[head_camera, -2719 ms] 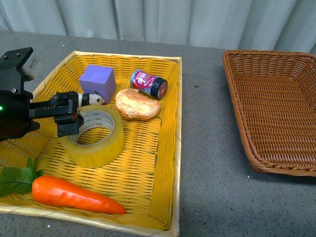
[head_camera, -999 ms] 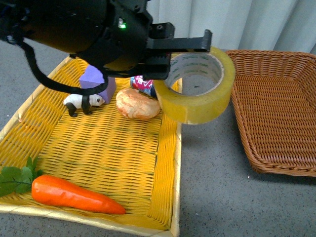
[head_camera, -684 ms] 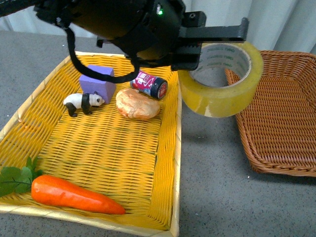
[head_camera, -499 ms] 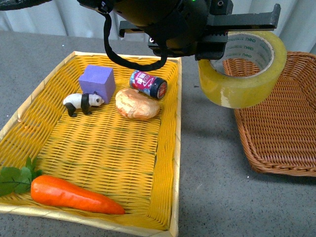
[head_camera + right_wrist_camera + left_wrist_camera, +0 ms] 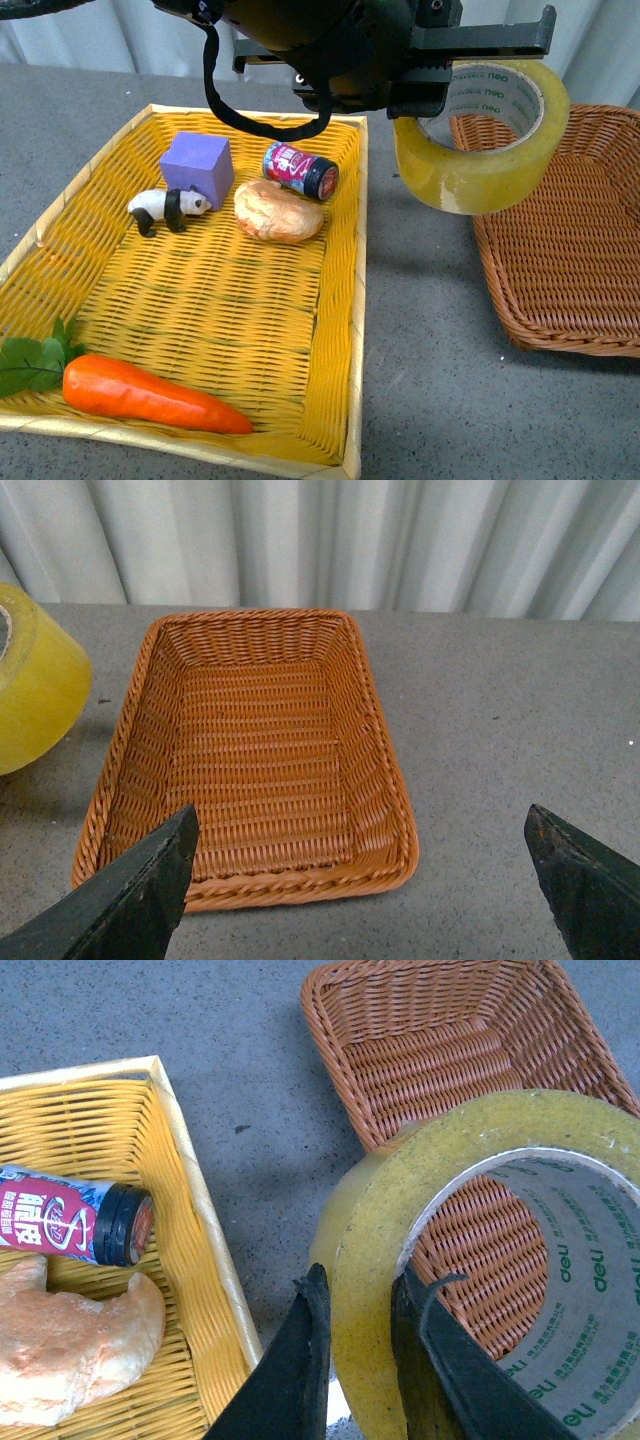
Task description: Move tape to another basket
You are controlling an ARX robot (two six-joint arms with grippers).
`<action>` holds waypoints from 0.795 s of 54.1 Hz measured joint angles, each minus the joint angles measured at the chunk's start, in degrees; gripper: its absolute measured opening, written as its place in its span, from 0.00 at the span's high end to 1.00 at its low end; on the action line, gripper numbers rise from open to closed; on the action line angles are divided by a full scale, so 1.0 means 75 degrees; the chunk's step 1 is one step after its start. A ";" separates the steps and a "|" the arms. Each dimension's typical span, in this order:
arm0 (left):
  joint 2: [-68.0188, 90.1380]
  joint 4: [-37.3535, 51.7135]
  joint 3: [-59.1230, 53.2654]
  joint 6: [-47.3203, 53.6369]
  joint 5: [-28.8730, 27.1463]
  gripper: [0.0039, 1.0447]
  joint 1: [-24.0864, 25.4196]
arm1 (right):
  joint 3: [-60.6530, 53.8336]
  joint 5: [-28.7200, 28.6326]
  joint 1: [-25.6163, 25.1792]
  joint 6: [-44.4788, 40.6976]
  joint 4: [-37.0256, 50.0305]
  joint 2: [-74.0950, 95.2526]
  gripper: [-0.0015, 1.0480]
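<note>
My left gripper (image 5: 480, 45) is shut on the tape (image 5: 480, 160), a wide yellowish roll with a white printed core, held in the air over the gap between the yellow tray and the near-left rim of the brown wicker basket (image 5: 575, 260). In the left wrist view the fingers (image 5: 300, 1360) pinch the tape's (image 5: 380, 1260) wall, one inside and one outside, with the basket (image 5: 440, 1050) beyond. My right gripper (image 5: 360, 880) is open and empty, its tips wide apart in front of the basket (image 5: 250, 750); the tape (image 5: 35, 690) shows at that view's edge.
The yellow woven tray (image 5: 350, 260) holds a purple cube (image 5: 197, 165), a toy panda (image 5: 165, 208), a small red can (image 5: 300, 168), a bread roll (image 5: 278, 212) and a carrot (image 5: 150, 395). Grey tabletop (image 5: 430, 380) lies between tray and basket.
My left gripper lifted the tape out of the yellow tray and carried it right toward the brown basket. In the last half second it shifted slightly back left.
</note>
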 joint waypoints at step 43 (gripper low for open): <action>0.0026 0.0000 0.0000 0.0000 0.0017 0.87 0.0003 | 0.6592 -0.3008 0.0769 -0.1909 -0.0597 0.9276 0.09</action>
